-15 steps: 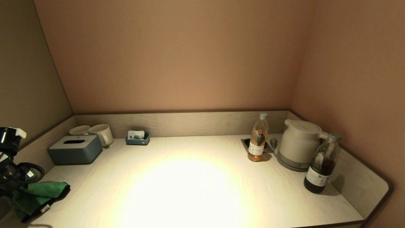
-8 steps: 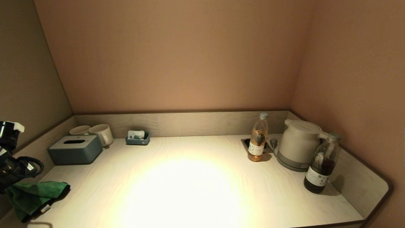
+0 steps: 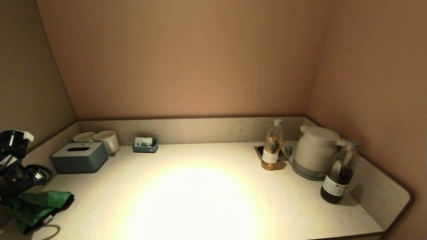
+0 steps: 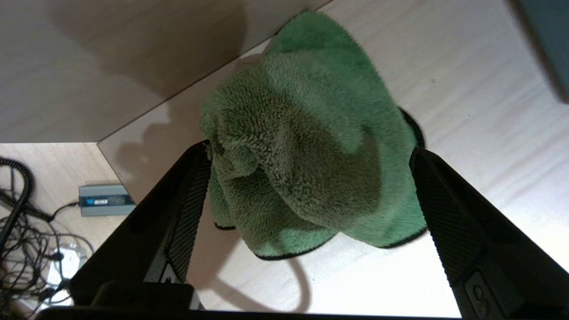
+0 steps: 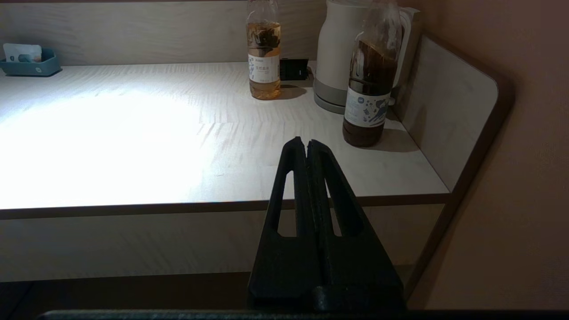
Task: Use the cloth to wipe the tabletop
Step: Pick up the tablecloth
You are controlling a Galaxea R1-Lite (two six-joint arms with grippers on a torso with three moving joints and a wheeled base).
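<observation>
Lying bunched at tabletop's (image 3: 200,200) near-left corner: green cloth (image 4: 302,146). You see left gripper (image 4: 311,195) spread wide, fingers flanking cloth, not clamped. Right gripper (image 5: 307,146) pressed together, empty, parked above tabletop height. Count: two mugs (image 3: 107,140), two bottles (image 3: 272,145), one kettle (image 3: 315,151), one tissue box (image 3: 79,157).

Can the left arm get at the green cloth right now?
Probably yes: the left tool is open above the green cloth, one finger on each side, with nothing between them. The cloth lies bunched on the tabletop.
</observation>
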